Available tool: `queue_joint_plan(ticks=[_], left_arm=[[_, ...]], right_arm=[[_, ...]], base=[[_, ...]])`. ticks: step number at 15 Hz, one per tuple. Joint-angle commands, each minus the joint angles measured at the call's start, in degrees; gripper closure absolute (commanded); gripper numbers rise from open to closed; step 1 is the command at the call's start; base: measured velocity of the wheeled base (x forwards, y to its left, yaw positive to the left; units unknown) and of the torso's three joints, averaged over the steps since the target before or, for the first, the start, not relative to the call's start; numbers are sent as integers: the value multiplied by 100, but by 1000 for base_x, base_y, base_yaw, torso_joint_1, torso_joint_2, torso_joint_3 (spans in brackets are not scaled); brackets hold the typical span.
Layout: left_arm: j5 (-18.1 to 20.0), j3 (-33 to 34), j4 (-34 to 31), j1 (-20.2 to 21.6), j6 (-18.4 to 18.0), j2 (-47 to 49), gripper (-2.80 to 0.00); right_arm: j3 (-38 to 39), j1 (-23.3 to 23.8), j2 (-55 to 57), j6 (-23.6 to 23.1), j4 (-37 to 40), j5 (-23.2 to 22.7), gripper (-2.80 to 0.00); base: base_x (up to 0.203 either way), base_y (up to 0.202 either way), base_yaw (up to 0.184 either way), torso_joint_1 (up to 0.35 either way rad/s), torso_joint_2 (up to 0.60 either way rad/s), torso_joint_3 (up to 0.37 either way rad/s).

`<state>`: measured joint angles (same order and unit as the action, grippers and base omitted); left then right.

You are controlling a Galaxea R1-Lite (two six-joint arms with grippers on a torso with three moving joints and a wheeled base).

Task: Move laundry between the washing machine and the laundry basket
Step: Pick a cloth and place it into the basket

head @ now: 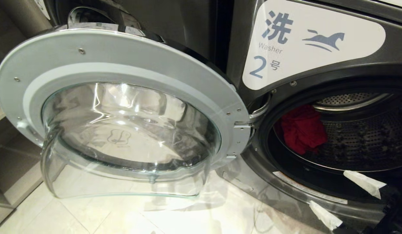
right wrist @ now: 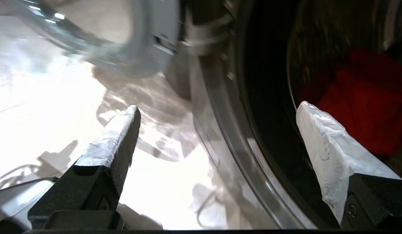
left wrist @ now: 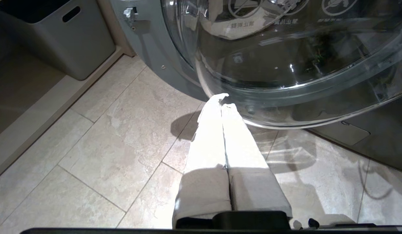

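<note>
1. While your right gripper spreads wide at the washing machine mouth, the red garment lies inside the drum, beyond the jaws.
2. Your left gripper hangs pinched together, empty, below the door glass.

Red laundry (partly behind drum rim) blurred.

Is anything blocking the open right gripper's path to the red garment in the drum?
Nothing visible does. The round glass washer door is swung aside, and the right gripper, fingers apart, sits at the opening's lower rim, short of the crumpled red garment in the perforated drum.
</note>
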<state>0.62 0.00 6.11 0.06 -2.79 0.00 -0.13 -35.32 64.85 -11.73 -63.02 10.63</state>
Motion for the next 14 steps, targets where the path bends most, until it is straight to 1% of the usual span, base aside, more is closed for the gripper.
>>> queue_joint_plan(ticks=[1, 6, 7, 8, 10, 11, 14], left_arm=[[-1, 229, 4, 3, -2, 9, 0], [-1, 229, 4, 3, -2, 9, 0], [-1, 229, 4, 3, -2, 9, 0], [-1, 229, 4, 3, -2, 9, 0], [-1, 229, 4, 3, -2, 9, 0], [-1, 229, 4, 3, -2, 9, 0], [-1, 229, 4, 3, -2, 9, 0]], right_arm=[[-3, 412, 318, 98, -51, 27, -280], [-54, 1326, 374, 153, -36, 107, -280], [-66, 1501, 484, 263, -29, 148, -280], [-80, 1614, 647, 494, -33, 251, -280], [-93, 1827, 946, 927, -35, 542, -280], [-50, 1864, 977, 984, -35, 564, -280], [-51, 1862, 1059, 966, -35, 563, -280]], base=[[0, 0, 0, 0, 0, 0], [0, 0, 0, 0, 0, 0], [0, 0, 0, 0, 0, 0], [0, 0, 0, 0, 0, 0], [0, 0, 0, 0, 0, 0], [0, 0, 0, 0, 0, 0], [0, 0, 0, 0, 0, 0]])
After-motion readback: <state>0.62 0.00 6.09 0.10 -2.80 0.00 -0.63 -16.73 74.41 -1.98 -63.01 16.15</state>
